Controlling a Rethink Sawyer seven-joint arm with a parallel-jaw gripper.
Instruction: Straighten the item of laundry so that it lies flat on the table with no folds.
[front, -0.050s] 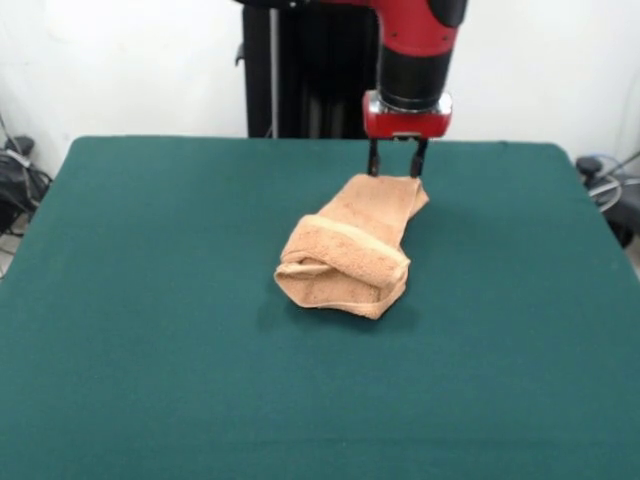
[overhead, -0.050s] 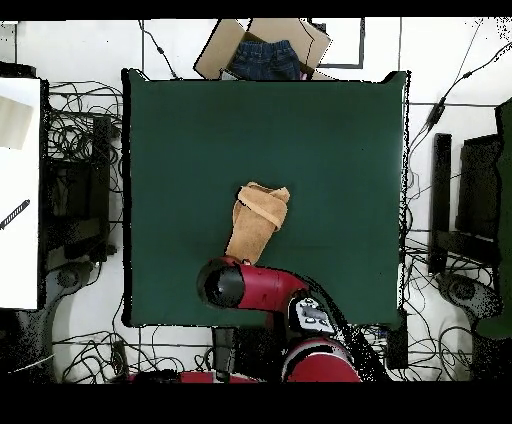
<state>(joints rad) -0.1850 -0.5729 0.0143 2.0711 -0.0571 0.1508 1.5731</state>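
Observation:
The item of laundry (front, -0.050s: 350, 250) is a peach-orange towel lying rolled and folded near the middle of the green table (front, -0.050s: 150, 300). Its near end is doubled over into a thick loop, and its far end is a narrow flat strip. My gripper (front, -0.050s: 396, 172) hangs straight down over that far end, open, with one finger at each side of the strip's edge. Green table shows between the fingers. In the overhead view the towel (overhead, -0.050s: 255, 222) stretches away from the red arm's wrist (overhead, -0.050s: 228, 284), which hides the gripper.
A cardboard box (overhead, -0.050s: 215, 52) holding blue denim sits just past the table's far edge in the overhead view. Cables and dark equipment (overhead, -0.050s: 75, 200) line both sides of the table. A white surface (overhead, -0.050s: 18, 190) stands at the left.

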